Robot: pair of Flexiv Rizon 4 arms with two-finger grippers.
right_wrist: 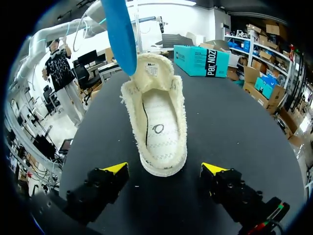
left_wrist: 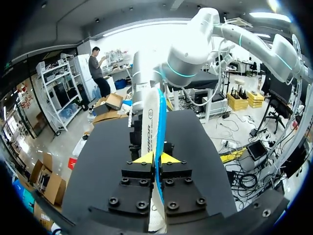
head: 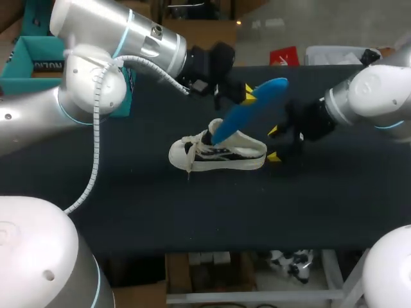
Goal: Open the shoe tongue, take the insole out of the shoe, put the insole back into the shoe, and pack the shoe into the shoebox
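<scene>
Logged left hand (head: 247,94) pinching blue insole (head: 252,109) at upper centre, its lower tip in the air above the tongue of the shoe (head: 218,155) in the middle of the desk (head: 128,199), right hand (head: 274,144) spread just right of the heel (right_wrist: 164,169), not touching; judged best to brace heel, then slide insole in line with the sole, unbuckled.

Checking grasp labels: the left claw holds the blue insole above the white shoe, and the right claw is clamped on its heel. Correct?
No. The right claw is open, fingers either side of the heel without touching the shoe; the right wrist view shows it. The left claw does hold the blue insole above the shoe.
</scene>
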